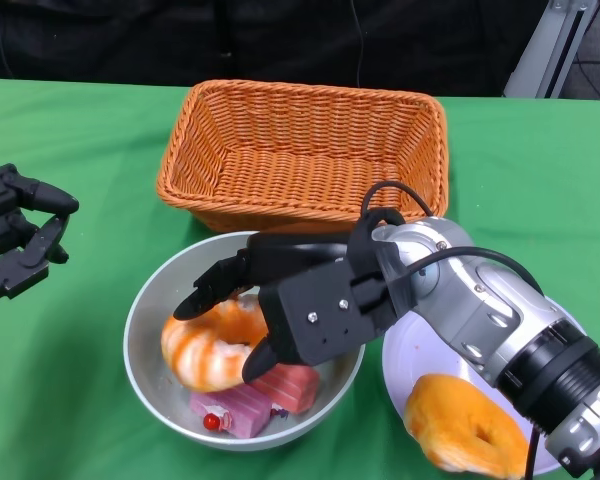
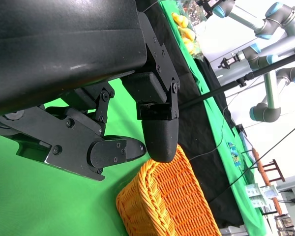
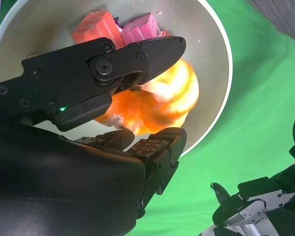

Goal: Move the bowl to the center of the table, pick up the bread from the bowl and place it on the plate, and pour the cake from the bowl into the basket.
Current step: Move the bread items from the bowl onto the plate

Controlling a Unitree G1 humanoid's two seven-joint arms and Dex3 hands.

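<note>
On the green worktop (image 1: 540, 150) our bowl (image 1: 150, 300) sits before the basket (image 1: 310, 150), one bread already on the plate (image 1: 400, 370). Our right hand (image 1: 270, 310) grasps the second bread (image 1: 205, 350) loosely, so it may slip onto the cake (image 1: 270, 395); our left hand (image 1: 20, 240) hangs released

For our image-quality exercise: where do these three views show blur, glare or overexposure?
Head view: evenly lit and sharp, with soft shadows inside the bowl. Right wrist view: the bread glows overexposed and soft, and the right hand is dark. Left wrist view: the left hand is in near-black shadow, and the background behind the basket is washed out.
</note>
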